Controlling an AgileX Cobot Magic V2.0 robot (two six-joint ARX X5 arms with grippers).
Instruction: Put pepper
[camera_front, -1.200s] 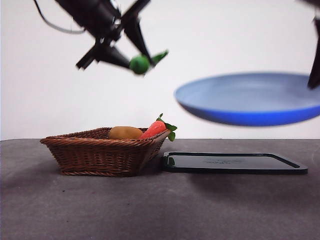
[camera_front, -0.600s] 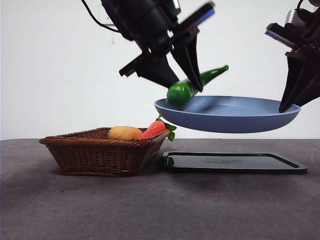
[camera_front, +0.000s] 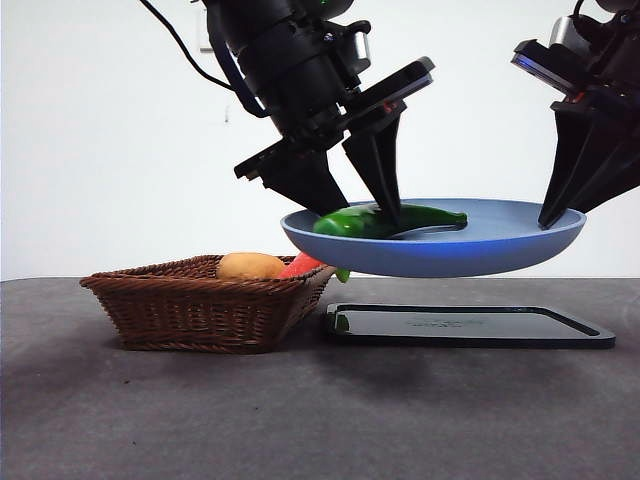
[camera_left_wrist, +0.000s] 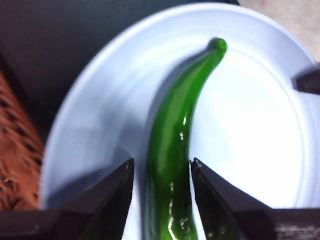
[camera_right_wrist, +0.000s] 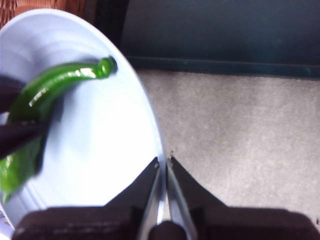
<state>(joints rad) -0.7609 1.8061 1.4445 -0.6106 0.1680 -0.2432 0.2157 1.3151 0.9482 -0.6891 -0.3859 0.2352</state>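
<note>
pepper (camera_front: 385, 220) ×1: lying in blue plate (camera_front: 500, 255) ×1, held above worktop (camera_front: 300, 410) | left gripper (camera_left_wrist: 162, 172): jaws parted, flanking pepper | right gripper (camera_right_wrist: 163, 167): jaws clamped on plate rim, 3 o'clock | basket (camera_front: 200, 310) ×1, 9 o'clock: potato (camera_front: 250, 265) ×1, carrot (camera_front: 300, 266) ×1 | dark tray (camera_front: 470, 327) ×1

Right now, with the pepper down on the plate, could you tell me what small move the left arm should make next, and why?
Probably open the left claw a little wider and lift straight up. The pepper already lies on the blue plate, which the right claw holds by its rim above the dark tray. The jaws stand close on either side of the pepper, so a sideways pull might drag it.
</note>
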